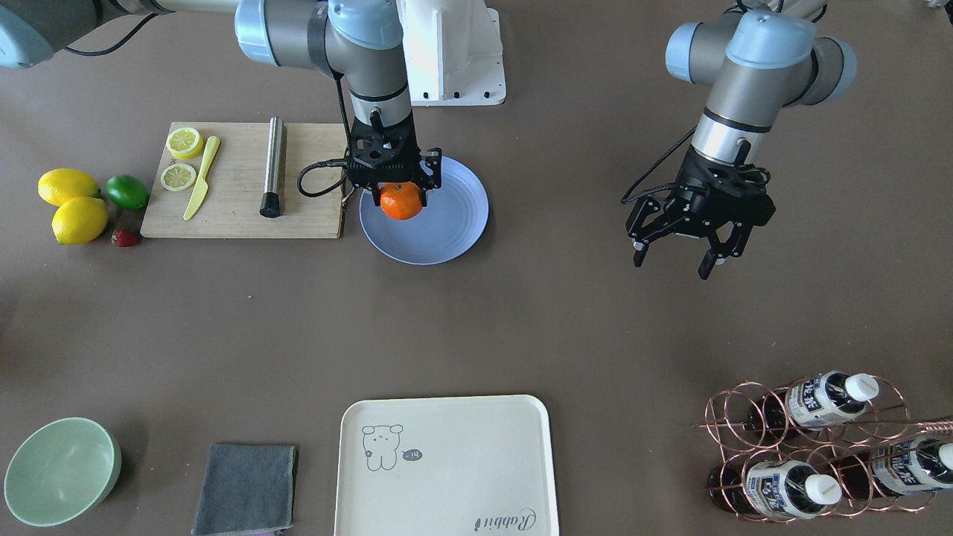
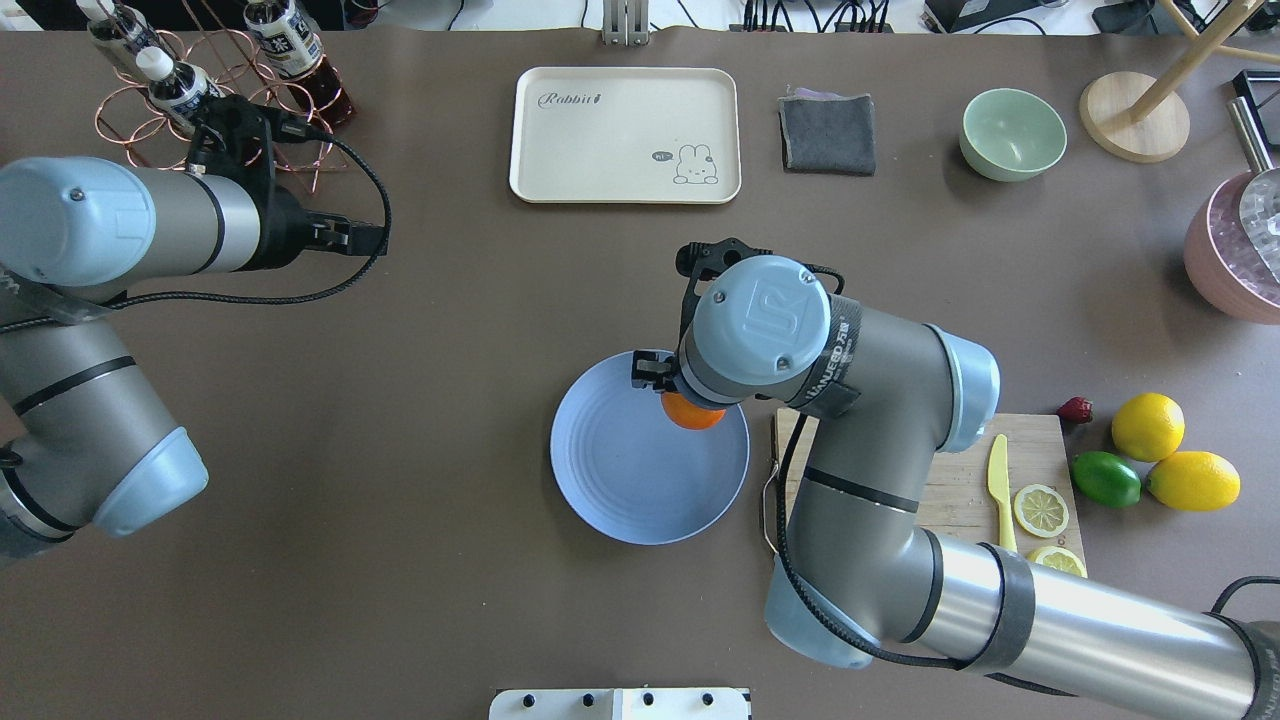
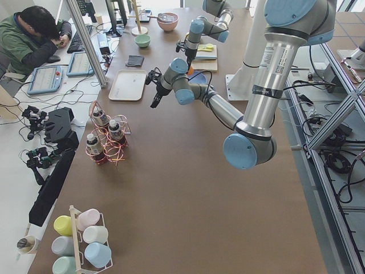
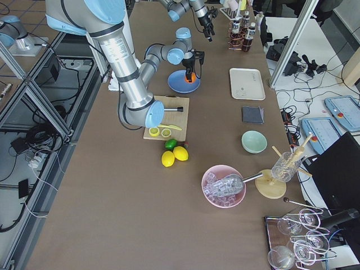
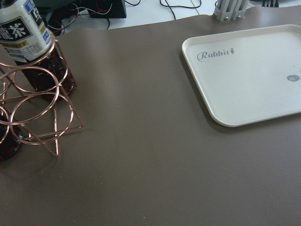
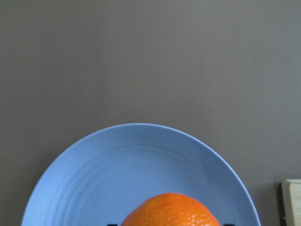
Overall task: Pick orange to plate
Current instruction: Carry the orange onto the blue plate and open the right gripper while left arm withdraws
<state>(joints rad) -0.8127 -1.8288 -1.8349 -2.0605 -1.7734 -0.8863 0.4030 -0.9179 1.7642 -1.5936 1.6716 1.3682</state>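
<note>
Right jaws stand clamped on the orange [image 1: 400, 201], gripping it from two opposite sides and pointing straight down; the right arm [image 1: 372, 74] comes in above it. The orange is over the plate [image 1: 447, 231], within the rim and on the side nearer the cutting board [image 1: 238, 201]; whether it rests on the plate or hangs just above it cannot be told. In the right wrist view only the top of the orange shows at the lower edge, with the plate's blue rings spread behind it.

Left jaws are spread apart and hold nothing; they hang above bare bench [image 1: 566, 313] at the end of the left arm [image 1: 744, 97], well apart from the plate, and the left wrist view looks out on a copper wire rack [image 1: 744, 417] of bottles and a cream tray [image 1: 447, 476].

The plate lies just beside the board's short edge; on the board lie two lemon slices [image 1: 179, 176], a yellow knife [image 1: 201, 179] and a steel rod [image 1: 272, 165]. Past the board's other end sit two lemons [image 1: 80, 220], a lime [image 1: 126, 192] and a strawberry [image 1: 125, 237], close together. Along the operators' edge of the bench are a mint-green bowl [image 1: 59, 470], a folded grey cloth [image 1: 246, 487], the tray, and the rack.
</note>
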